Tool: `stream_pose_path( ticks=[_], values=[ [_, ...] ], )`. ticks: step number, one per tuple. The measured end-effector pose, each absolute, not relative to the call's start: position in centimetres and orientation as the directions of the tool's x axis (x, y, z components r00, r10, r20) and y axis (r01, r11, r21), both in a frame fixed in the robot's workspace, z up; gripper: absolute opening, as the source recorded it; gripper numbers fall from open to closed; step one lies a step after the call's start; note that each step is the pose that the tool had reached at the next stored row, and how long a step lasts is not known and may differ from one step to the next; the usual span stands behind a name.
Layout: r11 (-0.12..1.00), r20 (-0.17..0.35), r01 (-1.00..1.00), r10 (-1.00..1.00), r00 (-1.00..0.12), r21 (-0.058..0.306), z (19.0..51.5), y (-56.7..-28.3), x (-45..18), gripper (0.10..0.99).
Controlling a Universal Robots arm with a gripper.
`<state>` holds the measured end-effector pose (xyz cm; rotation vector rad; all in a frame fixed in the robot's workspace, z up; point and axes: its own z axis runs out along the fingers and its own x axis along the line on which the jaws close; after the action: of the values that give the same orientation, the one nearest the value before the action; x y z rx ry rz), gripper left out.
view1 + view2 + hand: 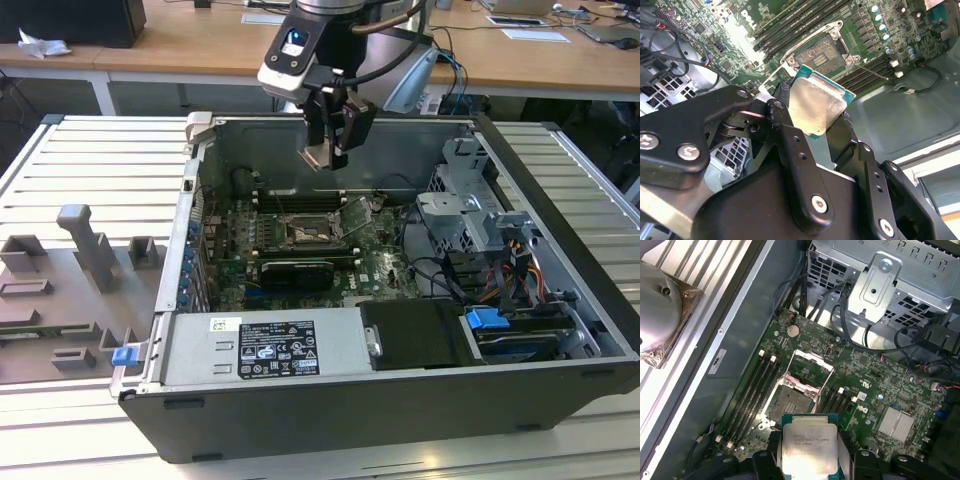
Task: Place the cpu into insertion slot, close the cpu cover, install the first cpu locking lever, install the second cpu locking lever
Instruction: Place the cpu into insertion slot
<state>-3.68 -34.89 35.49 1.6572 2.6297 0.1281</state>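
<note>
My black two-fingered end effector hangs inside the open dark grey computer case, which lies on its side on the pale ribbed metal desk. The fingers are clamped on the cpu, a small flat square chip with a pale silver-grey metal top. In both wrist views the chip sits between my fingertips, gripped by two opposite edges with its metal top facing the cameras.

The insertion slot, a square black socket with a dark pin field and metal rim, lies below me on the green circuit board. It is uncovered, and the chip is held well above it, apart from it. In the first wrist view the slot shows just past the chip's far edge. There the cpu cover, a thin silvery metal frame with a large square window, stands raised on its hinge at the socket's far side. Long narrow black memory slots flank the socket.
</note>
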Motion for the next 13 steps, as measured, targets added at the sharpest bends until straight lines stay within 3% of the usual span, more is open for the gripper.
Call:
stream_pose_path(
  ticks=[13],
  values=[
    [0.35, 0.018, 0.933, 0.936, -0.353, 0.086, 35.17, -34.89, -3.68, 0.537]
  ],
)
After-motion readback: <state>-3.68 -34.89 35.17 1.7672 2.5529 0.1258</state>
